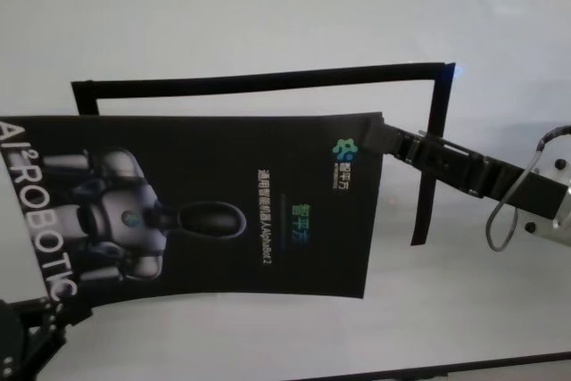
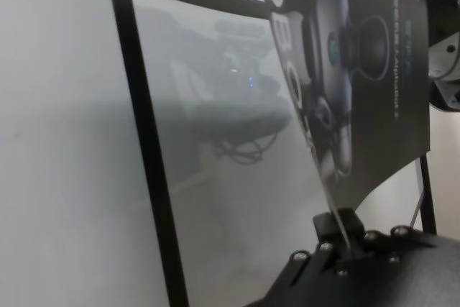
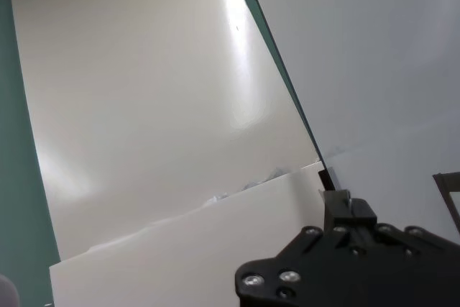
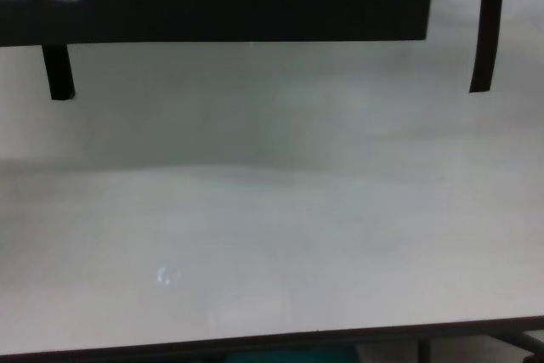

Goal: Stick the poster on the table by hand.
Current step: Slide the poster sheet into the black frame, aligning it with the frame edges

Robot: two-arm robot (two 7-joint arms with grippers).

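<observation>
Both grippers' fingers, left [image 2: 343, 239] and right [image 1: 385, 138], pinch the bowed black robot-printed poster [image 1: 223, 207]

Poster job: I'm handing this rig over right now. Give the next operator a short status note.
Left gripper: shut on the poster's edge at its robot-figure end, at the head view's lower left.
Right gripper: shut on the poster's far corner at the logo end.
Poster: held between both arms above the table, curved, not lying flat. It sits partly within the black tape outline, offset toward the robot's left.
Done: poster picked up and carried over the outline.
Left: line it up with the outline, lower it, press it flat, release.
</observation>
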